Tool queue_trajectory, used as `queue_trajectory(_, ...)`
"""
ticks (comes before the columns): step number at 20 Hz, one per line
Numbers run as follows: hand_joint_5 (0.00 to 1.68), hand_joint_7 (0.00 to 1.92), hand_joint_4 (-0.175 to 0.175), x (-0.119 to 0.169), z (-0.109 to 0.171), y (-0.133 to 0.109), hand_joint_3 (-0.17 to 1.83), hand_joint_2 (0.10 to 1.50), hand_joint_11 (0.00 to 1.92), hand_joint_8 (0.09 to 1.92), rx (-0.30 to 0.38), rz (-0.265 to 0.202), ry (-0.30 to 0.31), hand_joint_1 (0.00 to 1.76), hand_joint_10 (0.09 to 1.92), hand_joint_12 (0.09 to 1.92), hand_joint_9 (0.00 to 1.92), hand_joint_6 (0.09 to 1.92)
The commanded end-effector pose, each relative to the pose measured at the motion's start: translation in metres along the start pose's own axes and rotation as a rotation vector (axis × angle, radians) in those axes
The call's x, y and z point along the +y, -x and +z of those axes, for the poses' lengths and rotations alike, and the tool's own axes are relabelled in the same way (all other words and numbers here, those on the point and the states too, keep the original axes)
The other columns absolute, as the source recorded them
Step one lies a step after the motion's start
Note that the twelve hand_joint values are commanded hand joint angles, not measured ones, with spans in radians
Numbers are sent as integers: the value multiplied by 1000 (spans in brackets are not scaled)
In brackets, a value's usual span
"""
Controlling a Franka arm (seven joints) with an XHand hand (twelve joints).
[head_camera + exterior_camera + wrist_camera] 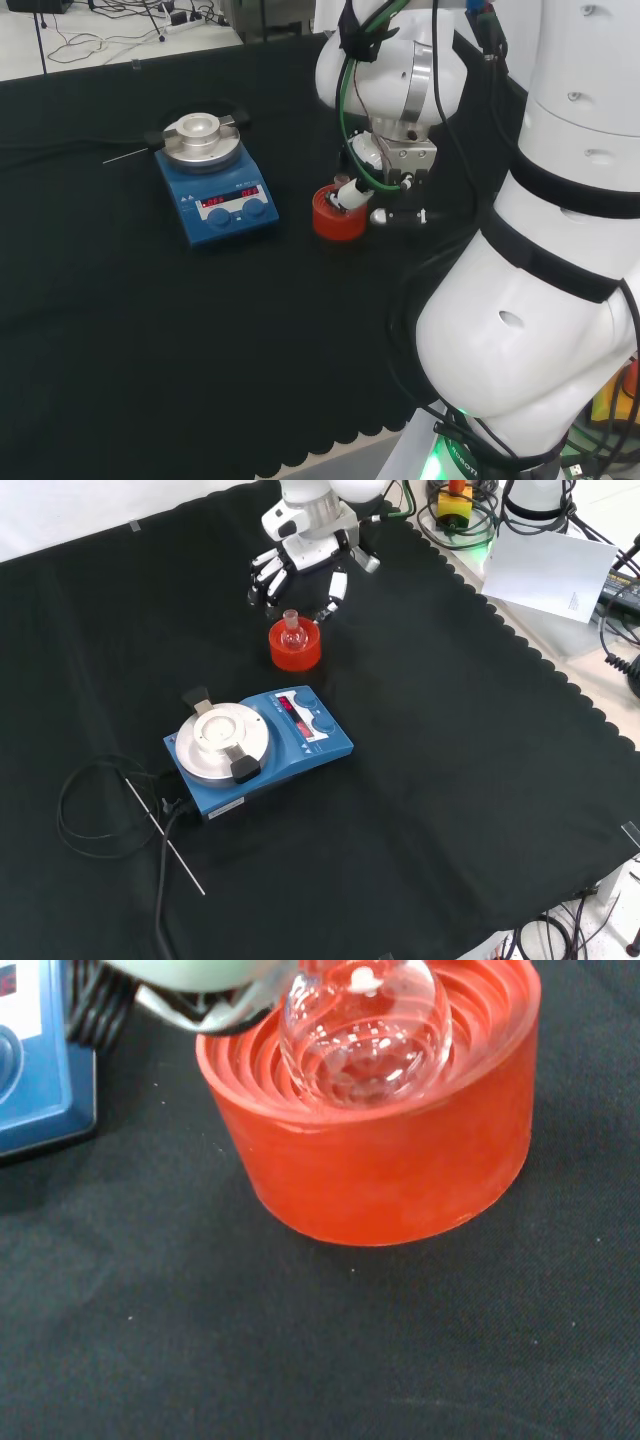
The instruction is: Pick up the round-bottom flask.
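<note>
In the front view the hand (300,565) spreads wide fingers (268,580) above the flask (292,628); the wrist view shows the glass bulb seated in its red stand (390,1160).

A bench draped in black cloth (450,780) is carrying everything here, its scalloped hem running along the right side in the front view. A red ribbed stand (295,646) is sitting directly on the cloth near the top of that view. Below it and just apart, a blue hotplate stirrer (262,748) with a round metal top is resting, its black cable (85,810) looping across the cloth at the left. A thin pale rod (165,837) is lying beside the cable.
</note>
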State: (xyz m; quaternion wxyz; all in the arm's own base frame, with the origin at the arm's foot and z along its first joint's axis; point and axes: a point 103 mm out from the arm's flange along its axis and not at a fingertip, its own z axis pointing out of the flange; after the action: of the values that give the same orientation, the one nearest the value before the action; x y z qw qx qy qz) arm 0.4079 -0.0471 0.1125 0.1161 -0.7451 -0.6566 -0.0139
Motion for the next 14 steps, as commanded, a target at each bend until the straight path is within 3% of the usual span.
queue_trajectory(1,630,189,-65,3,4,4,666,608,0,670,-3,9,22,915,699,1424,389,602)
queue_trajectory(14,696,204,-73,12,9,7,668,606,8,678,0,15,65,941,699,1434,401,664)
